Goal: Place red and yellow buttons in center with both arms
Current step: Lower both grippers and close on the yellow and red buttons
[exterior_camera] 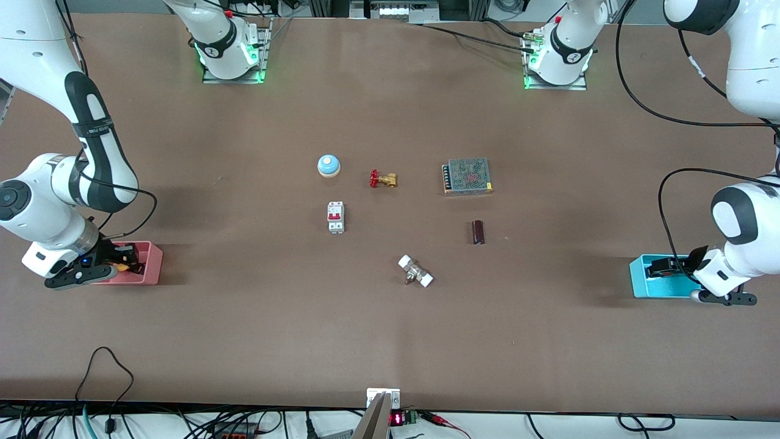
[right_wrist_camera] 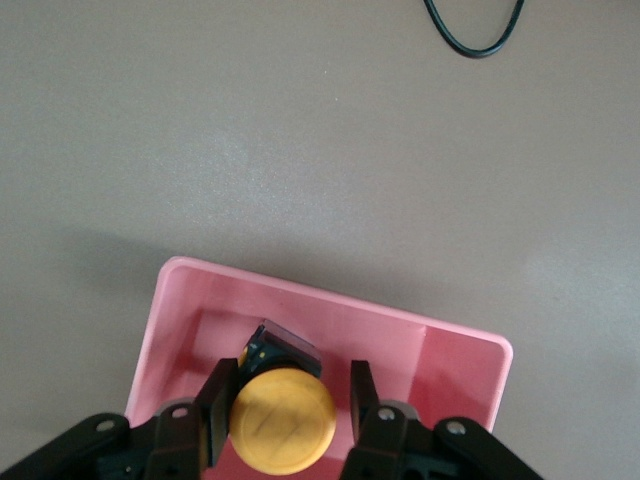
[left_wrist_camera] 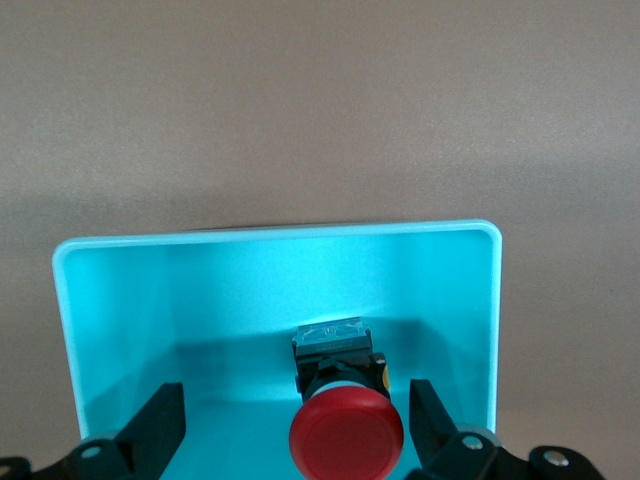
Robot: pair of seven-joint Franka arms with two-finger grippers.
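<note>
The red button (left_wrist_camera: 346,435) lies in the cyan bin (left_wrist_camera: 280,235) at the left arm's end of the table. My left gripper (left_wrist_camera: 295,430) is down in that bin (exterior_camera: 646,286), open wide, with one finger on each side of the red cap and not touching it. The yellow button (right_wrist_camera: 283,420) lies in the pink bin (right_wrist_camera: 330,300) at the right arm's end. My right gripper (right_wrist_camera: 290,405) is open around its cap, with one finger against it and the other a little apart. The yellow cap just shows in the front view (exterior_camera: 124,266).
On the brown tabletop (exterior_camera: 402,219) between the bins lie a pale blue bell (exterior_camera: 328,164), a brass valve (exterior_camera: 382,179), a white circuit breaker (exterior_camera: 336,217), a metal power supply (exterior_camera: 467,175), a dark cylinder (exterior_camera: 478,232) and a white-ended fitting (exterior_camera: 415,271).
</note>
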